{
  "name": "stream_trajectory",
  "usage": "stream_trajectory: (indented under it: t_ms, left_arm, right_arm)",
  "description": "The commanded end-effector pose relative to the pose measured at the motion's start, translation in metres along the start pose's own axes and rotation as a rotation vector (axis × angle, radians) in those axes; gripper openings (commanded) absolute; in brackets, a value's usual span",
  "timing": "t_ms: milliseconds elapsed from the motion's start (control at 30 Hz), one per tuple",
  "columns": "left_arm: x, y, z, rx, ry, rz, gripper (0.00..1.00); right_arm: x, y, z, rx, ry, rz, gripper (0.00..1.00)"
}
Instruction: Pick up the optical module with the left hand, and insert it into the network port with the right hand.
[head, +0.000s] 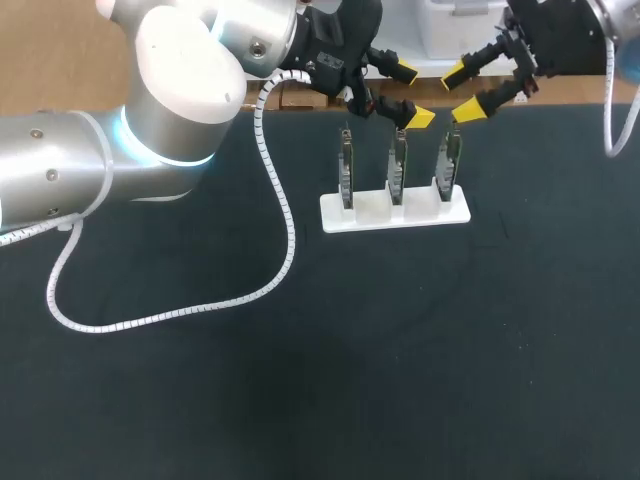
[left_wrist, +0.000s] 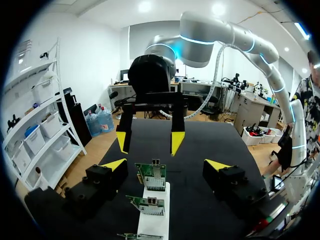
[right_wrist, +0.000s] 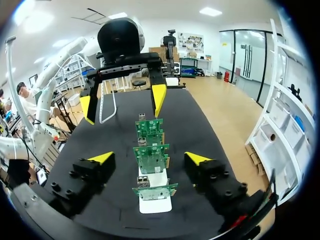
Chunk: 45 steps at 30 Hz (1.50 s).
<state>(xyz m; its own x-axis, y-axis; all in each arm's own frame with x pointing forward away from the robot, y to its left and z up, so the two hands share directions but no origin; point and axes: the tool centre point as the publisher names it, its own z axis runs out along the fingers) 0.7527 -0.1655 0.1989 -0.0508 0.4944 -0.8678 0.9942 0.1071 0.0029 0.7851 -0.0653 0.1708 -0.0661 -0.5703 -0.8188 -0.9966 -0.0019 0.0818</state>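
Closest to the head camera is my left arm (head: 170, 90), which comes in over the dark table (head: 300, 380), and its spiral cable (head: 200, 312) hangs above the surface. I see three green network cards (head: 399, 165) standing upright in a white rack (head: 420, 213) near the far edge (a network port (left_wrist: 156, 164) sits on a card's top edge). The left gripper (head: 412, 95) hovers above the middle card with fingers spread apart, holding nothing; the right gripper (head: 461, 91) hangs above the right card, also spread wide
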Motion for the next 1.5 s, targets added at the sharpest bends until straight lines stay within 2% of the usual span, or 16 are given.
stream_trajectory:
  t_ms: [33,67,100,133,167,1000,1500]
  left_arm:
    - [-0.002,0.001,0.001,0.001,0.008,-0.003,1.0]
    - [-0.002,0.001,0.001,0.001,0.008,-0.003,1.0]
    - [-0.002,0.001,0.001,0.001,0.008,-0.003,1.0]
    - [-0.002,0.001,0.001,0.001,0.008,-0.003,1.0]
    - [-0.002,0.001,0.001,0.001,0.008,-0.003,1.0]
    - [-0.002,0.001,0.001,0.001,0.008,-0.003,1.0]
    - [-0.002,0.001,0.001,0.001,0.008,-0.003,1.0]
  right_arm:
    - [-0.001,0.001,-0.002,0.0,-0.004,-0.003,1.0]
    - [-0.001,0.001,-0.002,0.0,-0.004,-0.003,0.91]
    - [-0.001,0.001,-0.002,0.0,-0.004,-0.003,0.47]
    - [-0.001,0.001,-0.002,0.0,-0.004,-0.003,0.33]
    - [-0.001,0.001,-0.002,0.0,-0.004,-0.003,0.0]
    - [-0.001,0.001,-0.002,0.0,-0.004,-0.003,0.0]
    - [0.02,0.008,0.008,-0.03,0.026,0.045,0.0]
